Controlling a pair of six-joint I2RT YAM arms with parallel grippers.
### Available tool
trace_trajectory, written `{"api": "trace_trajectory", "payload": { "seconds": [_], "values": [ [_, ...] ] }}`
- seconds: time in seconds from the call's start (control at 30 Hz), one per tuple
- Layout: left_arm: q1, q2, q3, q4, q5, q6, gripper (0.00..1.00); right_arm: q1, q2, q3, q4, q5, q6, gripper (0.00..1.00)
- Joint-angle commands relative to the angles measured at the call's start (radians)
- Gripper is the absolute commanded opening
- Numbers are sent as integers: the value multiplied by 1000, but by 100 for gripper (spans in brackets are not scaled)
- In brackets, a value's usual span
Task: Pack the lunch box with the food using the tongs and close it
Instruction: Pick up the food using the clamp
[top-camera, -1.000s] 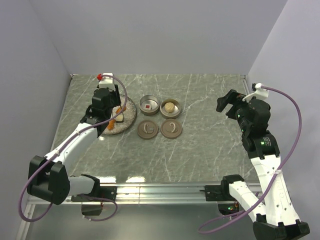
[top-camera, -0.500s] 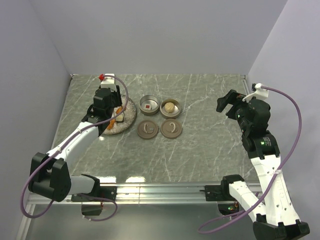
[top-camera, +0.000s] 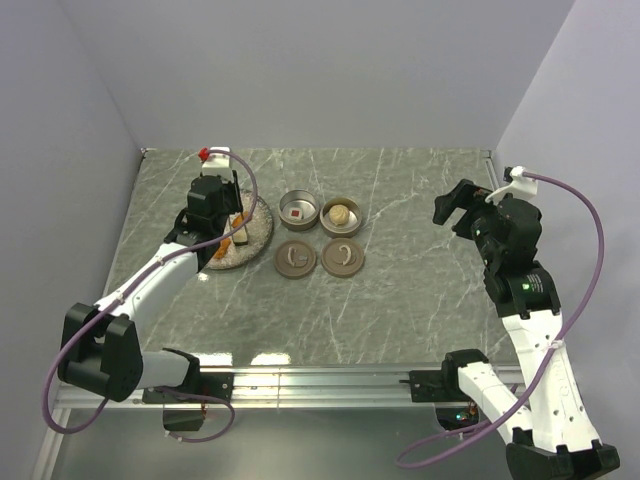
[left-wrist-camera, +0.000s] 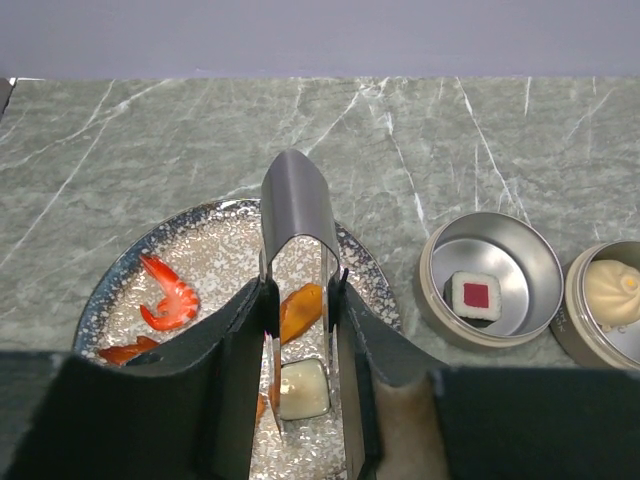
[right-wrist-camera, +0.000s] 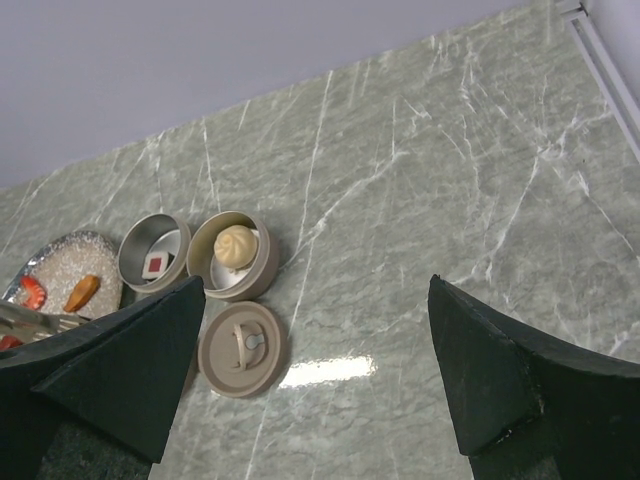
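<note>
Tongs (left-wrist-camera: 297, 215) astride orange food (left-wrist-camera: 300, 310), left-wrist view

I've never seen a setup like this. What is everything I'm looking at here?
table: one, grey-green marble, under everything
plate: one, speckled grey, left of the tins
food on plate: at least four pieces, including a red shrimp, an orange piece and a white piece; some are partly hidden by the claw
left tin: one, tan outside and silvery inside, mid-table; holds a white square with a red centre
right tin: one, same colours, beside it; holds a pale bun
lids: two, tan, just in front of the tins
tongs: one, silvery, over the plate
cables: two, purple, one along each arm
left claw: black, closed on the tongs
right claw: black, open, empty
</note>
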Motion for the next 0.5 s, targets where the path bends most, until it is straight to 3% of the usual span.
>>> {"api": "trace_trajectory", "payload": {
  "seconds": [0.0, 0.3, 0.47],
  "values": [
    [2, -11, 12, 53, 16, 10, 27, 3, -4, 55, 10, 8, -11, 99],
    [-5, -34, 145, -17, 62, -16, 22, 4, 8, 47, 26, 0, 1, 98],
    [-56, 36, 274, -51, 65, -33, 22, 4, 14, 39, 38, -1, 0, 98]
  ]
}}
